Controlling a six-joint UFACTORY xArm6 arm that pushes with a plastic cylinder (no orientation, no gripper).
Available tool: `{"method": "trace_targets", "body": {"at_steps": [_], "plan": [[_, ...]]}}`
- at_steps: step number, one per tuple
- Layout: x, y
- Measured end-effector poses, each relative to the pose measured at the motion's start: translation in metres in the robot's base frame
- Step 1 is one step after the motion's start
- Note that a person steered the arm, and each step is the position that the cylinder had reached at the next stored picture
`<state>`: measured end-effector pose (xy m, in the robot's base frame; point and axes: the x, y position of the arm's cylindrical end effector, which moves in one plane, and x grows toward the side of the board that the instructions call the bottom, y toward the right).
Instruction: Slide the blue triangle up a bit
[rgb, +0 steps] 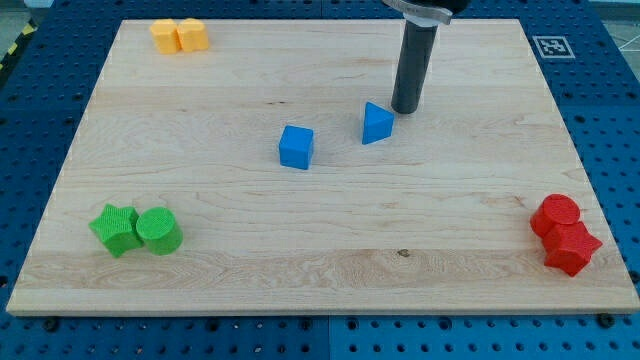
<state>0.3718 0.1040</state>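
My tip (405, 110), a bare rod with no claw to part or close, stands just up-right of the blue triangle (376, 124) mid-surface (200, 290), so I judge I must first circle below it.

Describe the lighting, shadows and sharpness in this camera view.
Camera view: even, soft light across the pale wooden board, with no harsh glare; the blue triangle block and blue cube block cast only faint shadows; edges are sharp throughout, including my tip just right of the triangle; the board narrows toward the view's top from perspective.
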Motion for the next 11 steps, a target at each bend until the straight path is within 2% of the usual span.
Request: {"method": "trace_targets", "body": {"at_steps": [2,3,4,5,7,8,10,11], "plan": [[0.094,0.016],[0.081,0.002],[0.027,0.001],[0.018,-0.005],[0.074,-0.018],[0.069,-0.046],[-0.02,-0.057],[-0.05,-0.057]]}}
